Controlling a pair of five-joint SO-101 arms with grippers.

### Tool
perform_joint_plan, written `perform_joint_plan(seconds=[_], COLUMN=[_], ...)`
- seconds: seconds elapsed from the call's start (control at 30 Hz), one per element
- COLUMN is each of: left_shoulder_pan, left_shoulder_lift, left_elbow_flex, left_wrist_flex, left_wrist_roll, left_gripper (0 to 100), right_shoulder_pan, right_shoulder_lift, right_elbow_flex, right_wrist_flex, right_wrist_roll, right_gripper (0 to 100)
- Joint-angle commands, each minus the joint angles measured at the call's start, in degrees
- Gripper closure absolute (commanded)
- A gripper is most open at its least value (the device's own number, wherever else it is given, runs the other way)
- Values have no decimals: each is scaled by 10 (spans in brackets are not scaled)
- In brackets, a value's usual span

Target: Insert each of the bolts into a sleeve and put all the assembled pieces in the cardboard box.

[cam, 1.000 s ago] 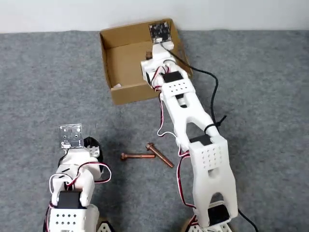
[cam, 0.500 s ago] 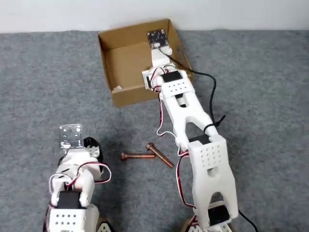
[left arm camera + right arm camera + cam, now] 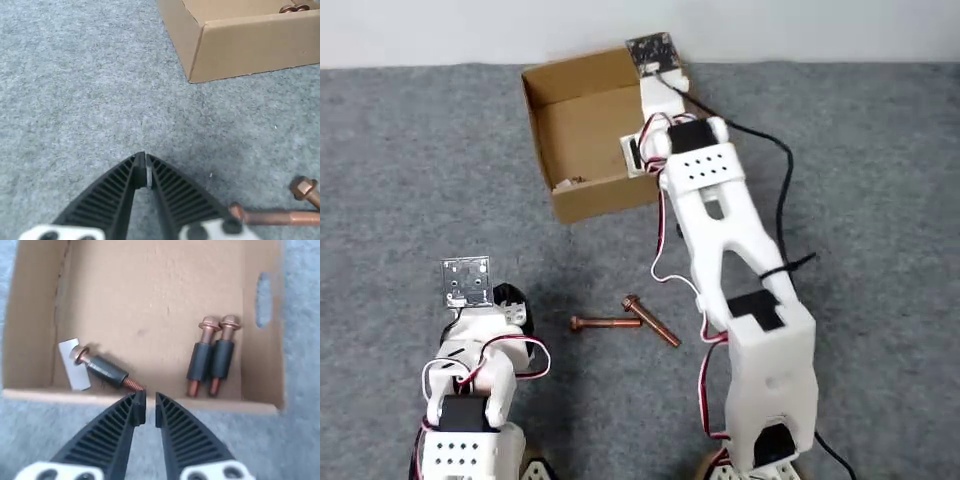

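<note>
The cardboard box (image 3: 545,140) stands at the table's far middle. Three bolts in black sleeves lie inside: a pair side by side (image 3: 212,355) and one alone (image 3: 102,369). My right gripper (image 3: 149,402) hovers over the box's near wall, slightly open with nothing in it. Two bare copper bolts (image 3: 605,322) (image 3: 652,320) lie on the carpet between the arms, their heads close together. My left gripper (image 3: 145,170) is shut and empty, low over the carpet. One bolt (image 3: 280,217) lies just beside it, the other bolt's head (image 3: 304,187) a little farther.
Grey carpet (image 3: 440,200) covers the table. The right arm (image 3: 720,210) stretches from the near edge up to the box. The left arm (image 3: 480,350) is folded at the near left. A pale flap (image 3: 70,365) lies by the lone assembled piece.
The right arm has swung to the right and its gripper has shifted back over the box's near wall. The box has slid slightly left. The left arm and loose bolts have not moved.
</note>
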Motion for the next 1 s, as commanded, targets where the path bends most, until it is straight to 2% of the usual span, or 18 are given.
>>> perform_joint_plan(seconds=[0.0, 0.17, 0.4, 0.47, 0.6, 0.73, 0.83, 0.97], left_shoulder_pan=[-4, -4, -4, -4, -6, -17, -17, -17], left_shoulder_lift=[0, 0, 0, 0, 0, 0, 0, 0], left_elbow_flex=[-2, -2, -2, -2, -2, -2, -2, -2], left_wrist_flex=[2, 2, 3, 3, 3, 0, 0, 0], left_wrist_roll=[0, 1, 1, 1, 1, 0, 0, -1], left_gripper=[994, 994, 994, 994, 994, 994, 994, 994], right_shoulder_pan=[6, 7, 44, 58, 90, 122, 140, 153], right_shoulder_lift=[-64, -81, -86, -84, -81, -76, -50, 5], right_elbow_flex=[-21, -21, -21, -21, -21, -18, -18, -18], right_wrist_flex=[51, 126, 211, 242, 307, 314, 321, 319], right_wrist_roll=[4, 6, 12, 63, 235, 385, 468, 536], right_gripper=[990, 990, 990, 990, 987, 984, 917, 808])
